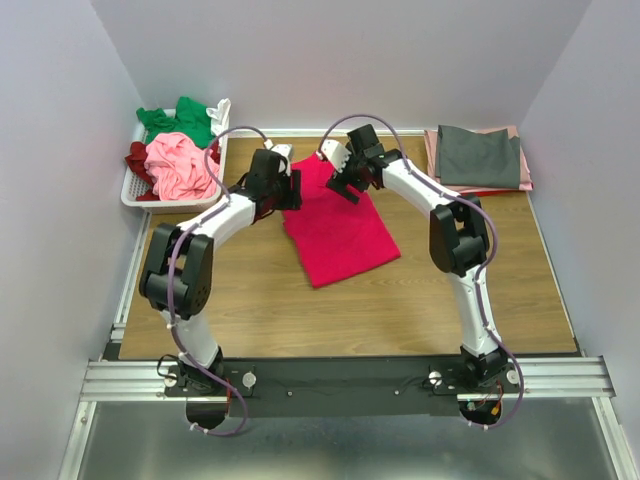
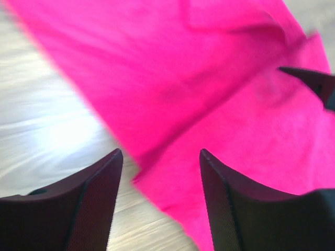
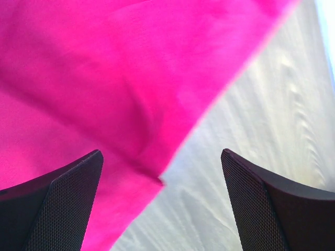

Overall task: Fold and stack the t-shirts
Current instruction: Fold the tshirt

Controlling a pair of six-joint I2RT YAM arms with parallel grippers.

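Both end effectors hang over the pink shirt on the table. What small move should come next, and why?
Probably lift both a little. The left end effector and right end effector stand open with nothing gripped, and the pink shirt lies flat on the table, so they need clearance before regrasping.

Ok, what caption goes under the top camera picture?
Left arm and right arm, jaws open, above a crimson-pink t-shirt on the wooden table.

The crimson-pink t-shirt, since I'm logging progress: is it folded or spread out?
Spread out: the crimson-pink t-shirt lies flat and open on the table.
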